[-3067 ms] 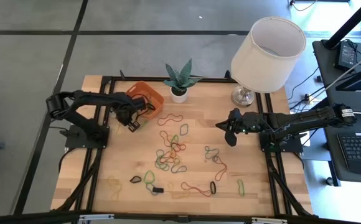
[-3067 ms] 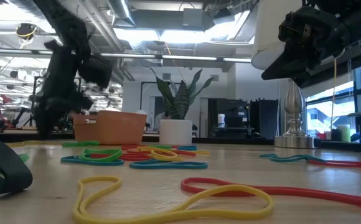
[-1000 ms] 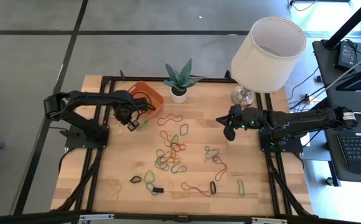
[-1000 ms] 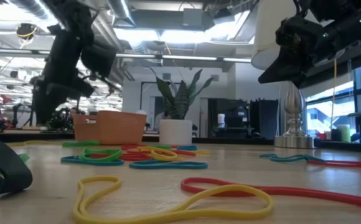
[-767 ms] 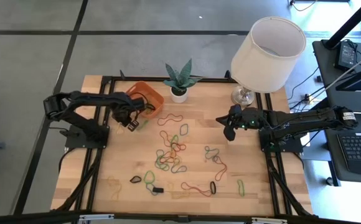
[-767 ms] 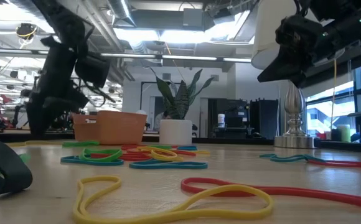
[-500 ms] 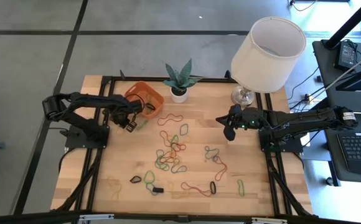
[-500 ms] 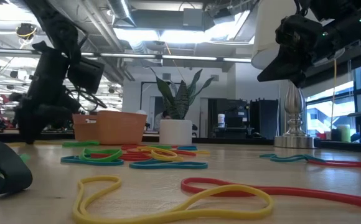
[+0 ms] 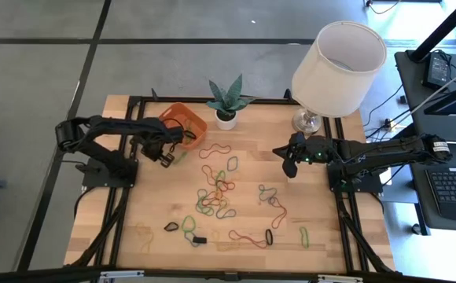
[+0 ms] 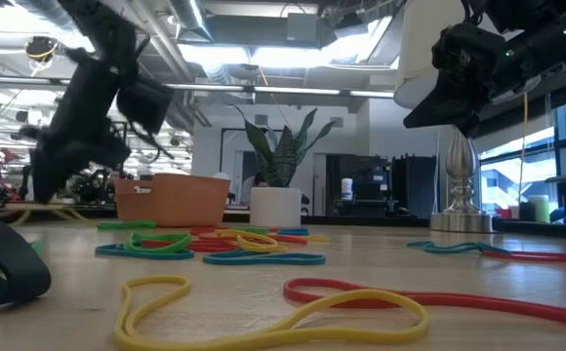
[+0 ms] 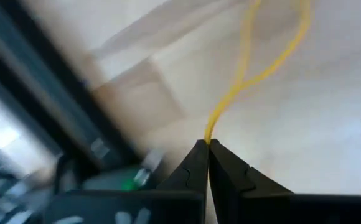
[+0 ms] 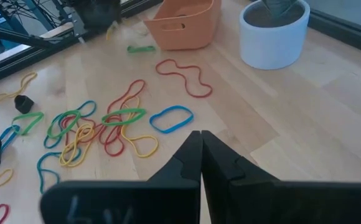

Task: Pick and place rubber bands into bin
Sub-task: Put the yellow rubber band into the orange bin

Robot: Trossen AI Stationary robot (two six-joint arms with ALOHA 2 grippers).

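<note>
**Left pincer clenching a yellow band beside the bin**

Showing a pale wooden table [image 9: 244, 169] on a black frame, grey floor around, an office room beyond. Standing at the far edge: one white-potted spiky plant [image 9: 226, 102], one white-shaded lamp [image 9: 334, 63], one shallow orange plastic bin [image 9: 185, 122]. Lying scattered mid-table: many thin coloured rubber bands [image 9: 216, 192]. Left gripper [image 9: 165, 156], just beside the bin, pinching a yellow rubber band [image 11: 255, 68]. Right gripper [image 9: 289, 163] hovering clenched, empty.

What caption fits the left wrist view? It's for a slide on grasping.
Left gripper shut on a yellow rubber band above the wooden table.
</note>
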